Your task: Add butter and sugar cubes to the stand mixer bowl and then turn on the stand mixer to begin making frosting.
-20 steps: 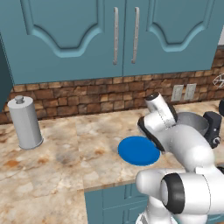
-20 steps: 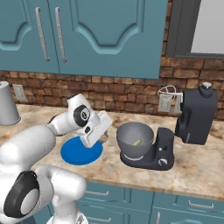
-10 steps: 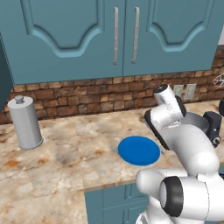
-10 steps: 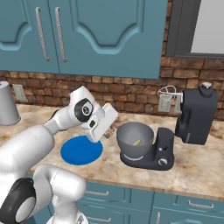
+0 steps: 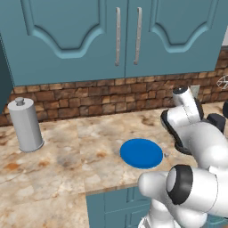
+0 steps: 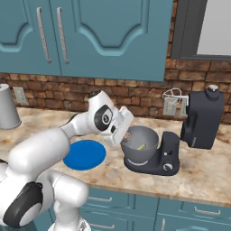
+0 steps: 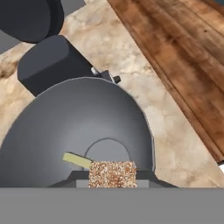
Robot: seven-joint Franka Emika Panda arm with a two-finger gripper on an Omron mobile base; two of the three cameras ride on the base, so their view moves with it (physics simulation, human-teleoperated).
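Marbled counter (image 6: 207, 173) under teal cabinets (image 6: 108, 34), brick backsplash behind. Stand mixer (image 6: 198, 124), charcoal, at right; its grey stand mixer bowl (image 6: 140, 143) sits on the base, butter (image 7: 77, 160) lying inside. Hand (image 6: 126, 136) poised over the bowl rim, narrowly closed on a speckled brown sugar cube (image 7: 112, 173). Blue plate (image 6: 85, 154) just left of the mixer; grey canister (image 5: 26, 125) far left.

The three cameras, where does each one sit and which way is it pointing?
Left base view: behind the arm's left, facing the counter, blue plate and canister; arm at lower right.
Right base view: behind its right, facing the mixer and bowl; arm at lower left.
Hand view: on the hand, looking down into the bowl at the butter and a sugar cube in the gripper.
Both base views share the plate.
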